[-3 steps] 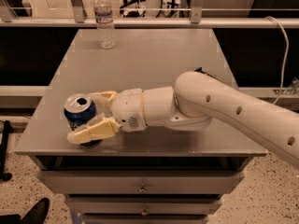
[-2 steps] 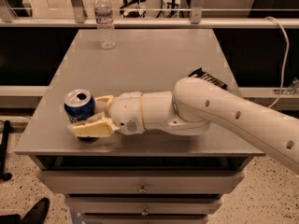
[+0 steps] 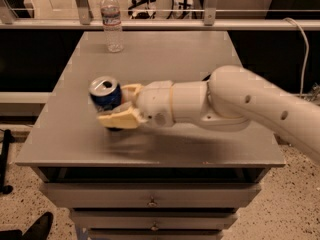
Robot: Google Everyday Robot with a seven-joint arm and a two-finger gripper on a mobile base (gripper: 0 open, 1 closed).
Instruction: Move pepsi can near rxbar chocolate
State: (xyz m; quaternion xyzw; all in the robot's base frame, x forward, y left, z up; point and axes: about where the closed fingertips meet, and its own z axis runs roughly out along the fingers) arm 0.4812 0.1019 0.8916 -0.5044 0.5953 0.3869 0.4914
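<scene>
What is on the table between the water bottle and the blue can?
Nothing. In the camera view, only bare table lies between the water bottle and the pepsi can. The gripper is closed around the can, one finger on each side.

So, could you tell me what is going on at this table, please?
The robot's gripper is shut on the pepsi can, holding it upright at the front left of the grey table. A water bottle stands near the back edge. The rxbar chocolate cannot be made out; the arm covers the table's right side.
</scene>
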